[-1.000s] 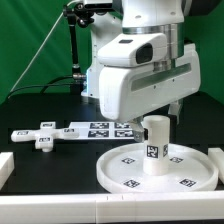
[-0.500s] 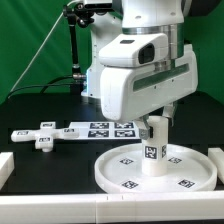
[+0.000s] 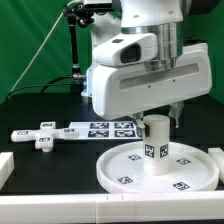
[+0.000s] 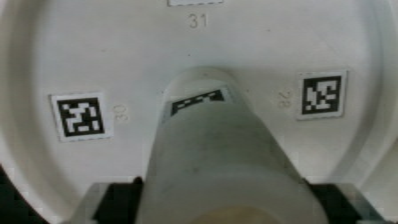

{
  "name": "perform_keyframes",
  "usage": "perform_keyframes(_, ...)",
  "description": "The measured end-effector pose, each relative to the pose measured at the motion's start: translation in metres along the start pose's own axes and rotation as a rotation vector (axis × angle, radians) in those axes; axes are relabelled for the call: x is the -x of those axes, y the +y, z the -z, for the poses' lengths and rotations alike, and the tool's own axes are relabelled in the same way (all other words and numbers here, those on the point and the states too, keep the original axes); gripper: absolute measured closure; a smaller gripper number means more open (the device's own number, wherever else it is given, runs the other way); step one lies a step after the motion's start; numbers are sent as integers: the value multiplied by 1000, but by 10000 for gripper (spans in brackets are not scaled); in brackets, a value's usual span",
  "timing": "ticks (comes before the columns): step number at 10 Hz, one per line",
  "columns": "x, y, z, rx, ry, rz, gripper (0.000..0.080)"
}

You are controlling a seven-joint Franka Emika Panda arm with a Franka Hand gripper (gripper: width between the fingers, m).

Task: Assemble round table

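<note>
Nearest on the dark tabletop (image 3: 55, 165) lies the round disc (image 3: 110, 172), with the short leg (image 3: 154, 147) standing upright near its middle. The gripper (image 4: 228, 205) is clamped on the leg's upper part, one finger at each side. Farther back, toward the exterior view's left, the cross-bar foot (image 3: 42, 137) lies beside the marker board (image 3: 100, 128).

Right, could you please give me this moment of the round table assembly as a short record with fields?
Disc: round disc, lying flat, tags facing up
Leg: cylinder leg, upright at the middle of the round disc
Foot: cross-bar foot, lying loose toward the exterior view's left, apart from the round disc
Gripper: gripper, a finger on each side of the cylinder leg, closed on it
Board: marker board, behind the round disc
</note>
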State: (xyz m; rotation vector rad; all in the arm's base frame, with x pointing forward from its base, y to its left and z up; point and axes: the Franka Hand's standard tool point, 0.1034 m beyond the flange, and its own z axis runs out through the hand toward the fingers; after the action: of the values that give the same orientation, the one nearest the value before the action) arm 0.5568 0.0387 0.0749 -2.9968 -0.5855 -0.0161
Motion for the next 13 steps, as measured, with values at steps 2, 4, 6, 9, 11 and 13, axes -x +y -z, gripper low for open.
perform_keyframes(2, -1, 2, 0, -1, 12, -173, 390)
perform_keyframes(4, -1, 2, 0, -1, 15, -267, 390)
perform_keyframes(6, -1, 2, 0, -1, 15, -264, 203)
perform_keyframes(9, 8, 1, 18, -8, -12, -178, 153)
perform_keyframes(11, 27, 4, 28, -6, -16, -91, 151)
perform_keyframes(13, 33, 6, 30, -7, -18, -95, 151)
